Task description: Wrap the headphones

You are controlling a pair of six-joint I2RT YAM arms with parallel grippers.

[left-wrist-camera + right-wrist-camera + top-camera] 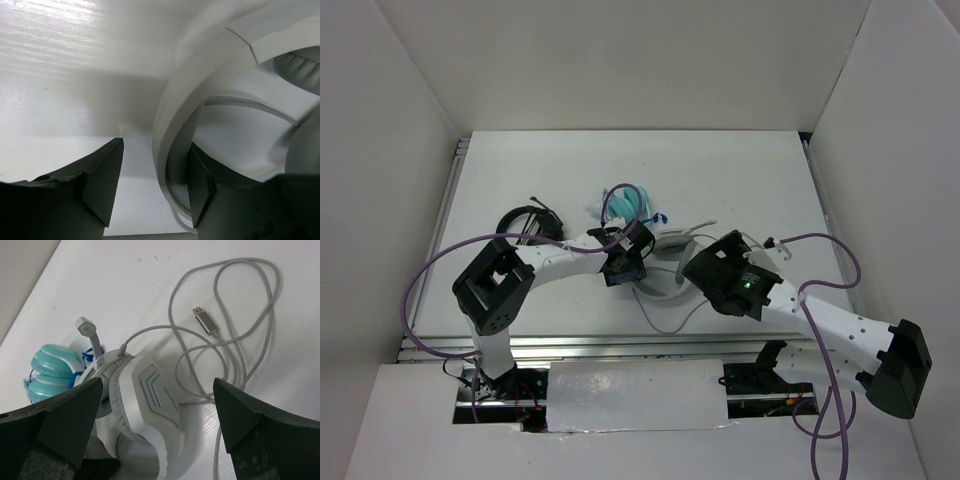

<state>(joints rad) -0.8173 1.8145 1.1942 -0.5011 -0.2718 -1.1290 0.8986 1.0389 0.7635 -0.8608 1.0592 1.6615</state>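
The white headphones (pixel 150 400) lie on the table at mid-centre, also in the top view (pixel 668 262), with a mic boom (pixel 89 335). Their thin grey cable (pixel 235 340) lies in loose loops beside them and ends in a USB plug (pixel 206 320). My left gripper (pixel 155 146) is open and straddles the wide headband (pixel 175 100), which rests against the right finger (pixel 202 190) with a gap on the left side. My right gripper (pixel 157 385) is wide open and empty, hovering above the earcup. In the top view both grippers (pixel 625 268) (pixel 708 270) flank the headphones.
Smaller teal headphones (pixel 625 205) lie just behind the white ones, and also show in the right wrist view (pixel 50 372). A black coiled headset (pixel 525 222) lies at the left. White walls enclose the table (pixel 750 180) on three sides. Purple arm cables hang over both arms.
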